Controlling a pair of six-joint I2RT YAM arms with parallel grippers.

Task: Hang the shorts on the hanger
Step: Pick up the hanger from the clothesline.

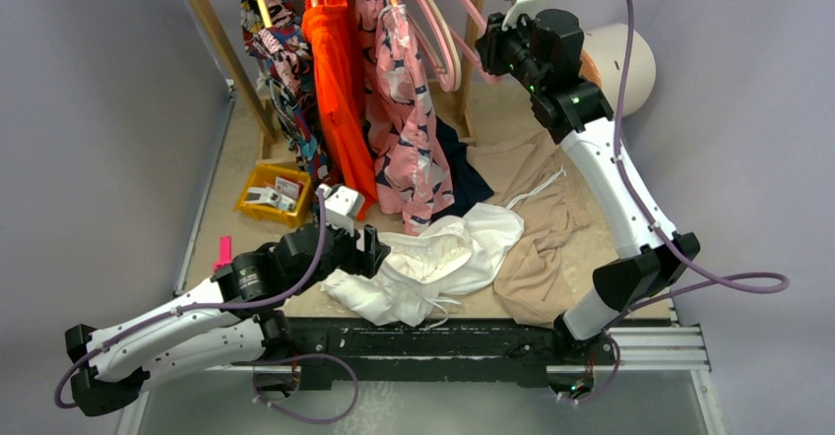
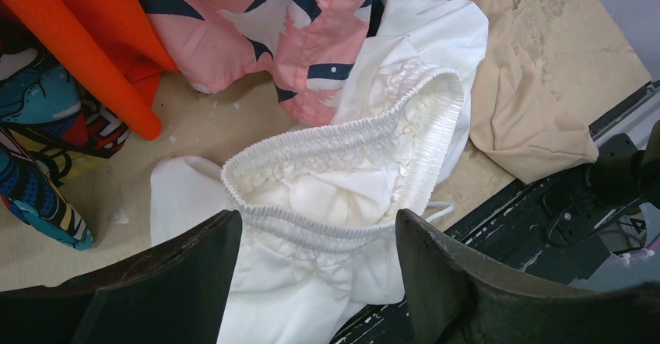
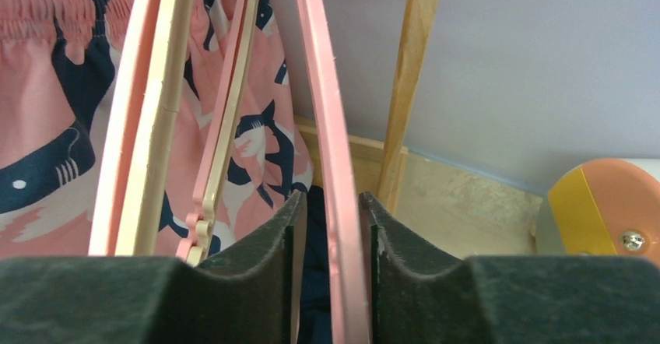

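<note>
The white shorts lie crumpled at the table's near edge, with the gathered waistband gaping open towards the left wrist camera. My left gripper is open; its jaws stand either side of the waistband's near edge, well above the fabric. My right gripper is raised at the rack. The slim arm of the pink hanger runs between its jaws, against the right finger with a narrow gap on the left. The hanger still hangs on the rack.
A tan garment lies right of the shorts. A pink patterned garment, an orange one and a multicoloured one hang from the wooden rack. Other hangers hang left of the held one. A yellow bin sits at left.
</note>
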